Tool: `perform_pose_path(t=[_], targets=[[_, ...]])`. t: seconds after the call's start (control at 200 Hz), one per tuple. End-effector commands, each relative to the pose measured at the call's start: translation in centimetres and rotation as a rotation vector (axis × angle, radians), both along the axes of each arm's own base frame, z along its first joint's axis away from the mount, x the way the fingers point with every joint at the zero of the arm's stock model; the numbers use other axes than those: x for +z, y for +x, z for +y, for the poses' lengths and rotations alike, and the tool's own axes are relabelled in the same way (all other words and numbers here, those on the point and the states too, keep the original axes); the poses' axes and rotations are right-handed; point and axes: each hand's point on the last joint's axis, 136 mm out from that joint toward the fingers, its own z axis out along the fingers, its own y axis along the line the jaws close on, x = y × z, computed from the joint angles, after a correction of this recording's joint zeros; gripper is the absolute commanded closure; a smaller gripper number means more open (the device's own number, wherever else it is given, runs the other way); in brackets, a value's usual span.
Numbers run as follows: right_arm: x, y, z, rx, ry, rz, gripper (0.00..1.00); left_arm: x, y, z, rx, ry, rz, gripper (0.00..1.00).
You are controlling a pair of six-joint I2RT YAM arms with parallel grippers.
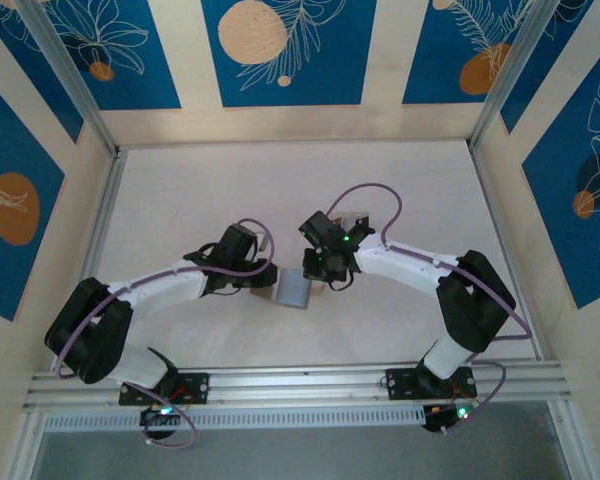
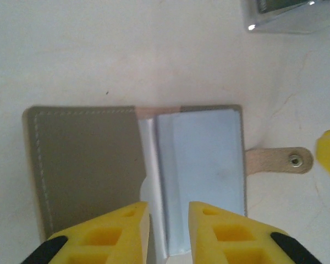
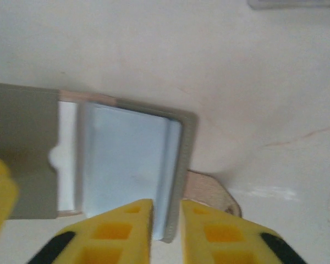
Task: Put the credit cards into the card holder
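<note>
Grey card holder (image 1: pixel 293 290) lies open; right jaws hover above its edge, left jaws unclear.

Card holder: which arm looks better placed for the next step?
Left, probably: left gripper sits over the pale blue inside of the open grey card holder; right gripper hovers above its edge.

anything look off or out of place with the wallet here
Nothing stands out. The card holder lies open on the table with no damage visible. Its snap strap sticks out to one side, as expected for an open holder.
</note>
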Motion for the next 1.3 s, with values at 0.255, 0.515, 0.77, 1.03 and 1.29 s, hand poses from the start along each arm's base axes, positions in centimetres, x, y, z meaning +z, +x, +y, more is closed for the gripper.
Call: perform_pose_path(t=[0.255, 0.515, 0.77, 1.03, 1.29], targets=[[-3.4, 1.8, 3.2, 0.087, -0.023, 0.094, 0.99, -3.5, -1.4, 2.1, 0.037, 0.044, 0.069, 0.86], [-5.3, 2.1, 2.6, 0.072, -0.093, 0.116, 1.00, -5.9, -2.5, 3.0, 0.053, 0.065, 0.103, 0.87], [-7.2, 0.6, 3.8, 0.107, -0.080, 0.177, 1.00, -7.5, -3.1, 3.1, 0.059, 0.063, 0.130, 0.87], [-8.3, -0.4, 6.0, 0.137, 0.050, 0.250, 1.00, -7.4, -3.1, 2.9, 0.052, 0.053, 0.127, 0.86], [-7.7, -0.2, 7.5, 0.133, 0.218, 0.284, 0.98, -5.6, -3.1, 1.9, 0.005, -0.008, 0.087, 0.70]])
